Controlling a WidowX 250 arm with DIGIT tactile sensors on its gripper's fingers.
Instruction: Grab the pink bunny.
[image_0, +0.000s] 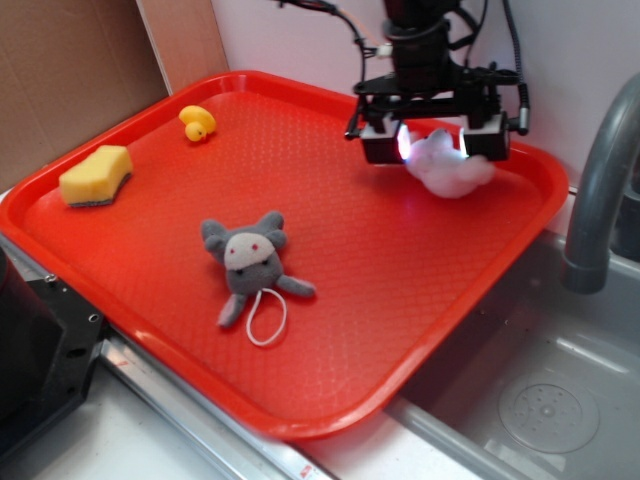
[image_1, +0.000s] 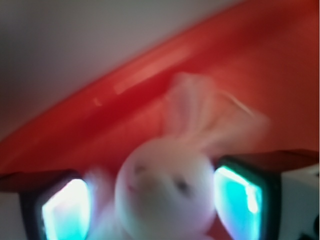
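The pink bunny (image_0: 455, 172) is a pale plush lying at the far right corner of the red tray (image_0: 400, 290). My gripper (image_0: 432, 148) is lowered over it with a lit finger on each side, jaws open. In the wrist view the bunny's whitish face (image_1: 165, 180) fills the space between the two glowing pads (image_1: 65, 212), with its ears pointing toward the tray rim (image_1: 125, 85). A thin gap shows between the face and the left pad. The gripper (image_1: 155, 205) straddles the bunny without squeezing it.
A grey plush animal with a white loop (image_0: 252, 262) lies mid-tray. A yellow duck (image_0: 197, 123) and a yellow sponge (image_0: 96, 176) sit at the tray's left. A grey faucet (image_0: 600, 180) and sink basin (image_0: 560, 400) are to the right. A wall stands close behind.
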